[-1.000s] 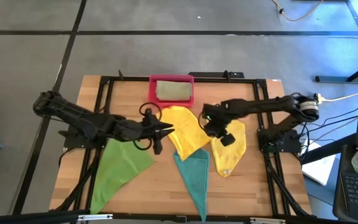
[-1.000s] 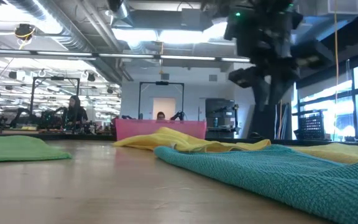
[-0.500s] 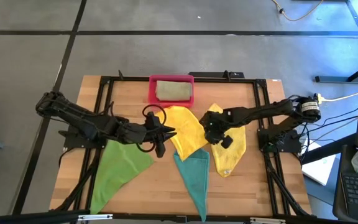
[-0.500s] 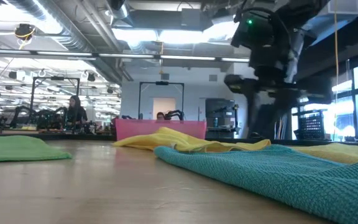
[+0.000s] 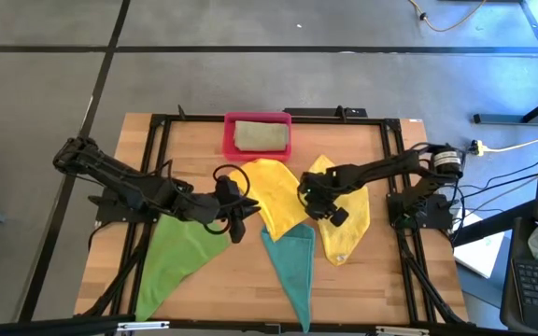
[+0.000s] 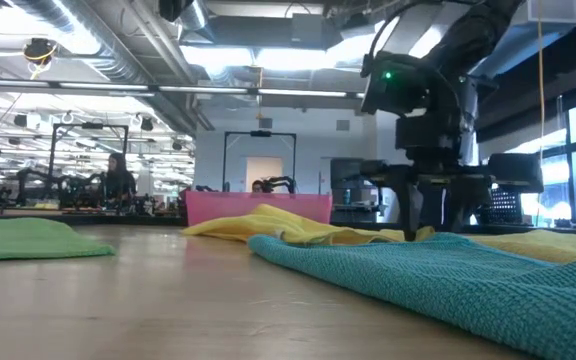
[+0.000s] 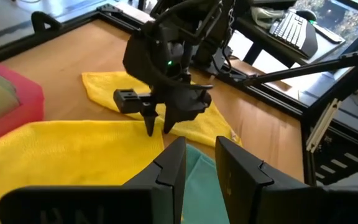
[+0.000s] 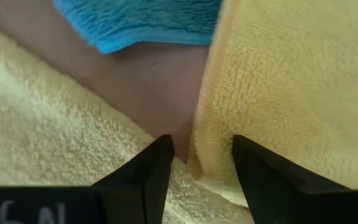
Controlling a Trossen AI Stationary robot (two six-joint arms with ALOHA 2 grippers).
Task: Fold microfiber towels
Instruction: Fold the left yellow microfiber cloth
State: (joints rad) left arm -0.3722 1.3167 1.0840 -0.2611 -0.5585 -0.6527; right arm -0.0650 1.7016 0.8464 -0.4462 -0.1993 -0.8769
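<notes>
Right gripper (image 5: 308, 201) jaws parted, straddling yellow towel (image 8: 278, 93) edge; seat deeper, pinch single layer. Left gripper (image 5: 241, 207) jaws slightly parted, empty.

Wooden table (image 5: 204, 289) bearing four towels (image 5: 180, 257) and pink tray (image 5: 228, 145)

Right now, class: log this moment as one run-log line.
right end effector: open, down at yellow towel edge | left end effector: waiting over second yellow towel | teal towel: flat | tray: olive towel inside
</notes>
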